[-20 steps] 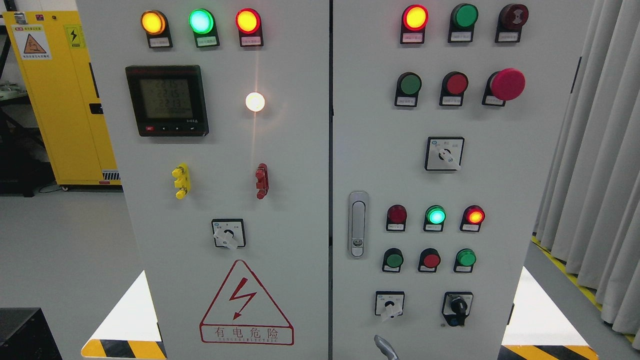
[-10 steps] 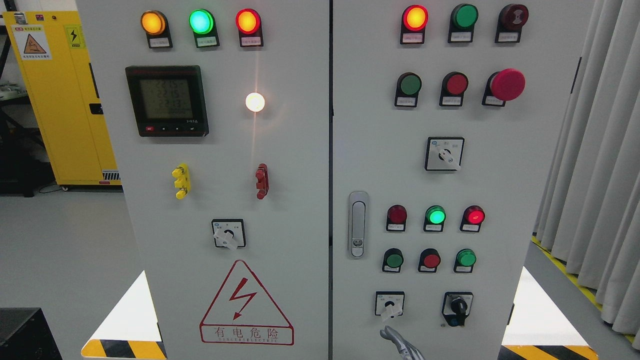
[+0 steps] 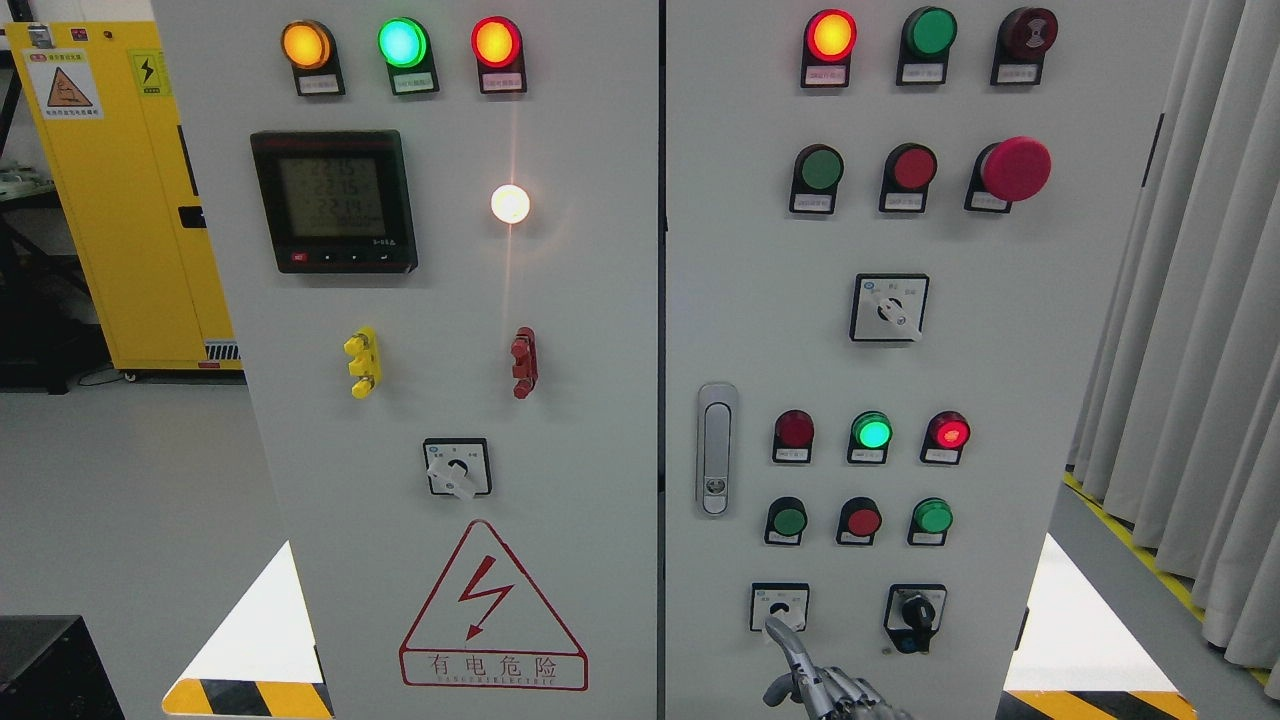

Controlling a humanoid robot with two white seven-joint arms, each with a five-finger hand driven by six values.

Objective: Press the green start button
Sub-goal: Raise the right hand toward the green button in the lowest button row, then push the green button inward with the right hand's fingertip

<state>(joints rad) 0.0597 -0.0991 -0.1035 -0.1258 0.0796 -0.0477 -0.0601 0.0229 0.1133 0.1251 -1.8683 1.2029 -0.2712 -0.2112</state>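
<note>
On the right cabinet door (image 3: pixel 1000 400), a dark green push button (image 3: pixel 789 520) sits at the left of the lower button row, with a red button (image 3: pixel 861 520) and a brighter green button (image 3: pixel 932 516) beside it. Another green button (image 3: pixel 820 168) sits higher up. My right hand (image 3: pixel 815 690) rises from the bottom edge, index finger (image 3: pixel 782 640) stretched upward and the other fingers curled, holding nothing. The fingertip overlaps the white selector switch (image 3: pixel 779 607), below the dark green button. My left hand is out of view.
A black key switch (image 3: pixel 915 610) is right of the hand, and a door latch (image 3: pixel 713 450) is to its upper left. A red mushroom stop button (image 3: pixel 1014 168) sticks out at the upper right. Grey curtains (image 3: pixel 1190 350) hang at the right; a yellow cabinet (image 3: pixel 120 200) stands at the left.
My right hand has risen from the bottom edge. Only a fingertip showed a second ago; now the index finger reaches the lower left selector switch.
</note>
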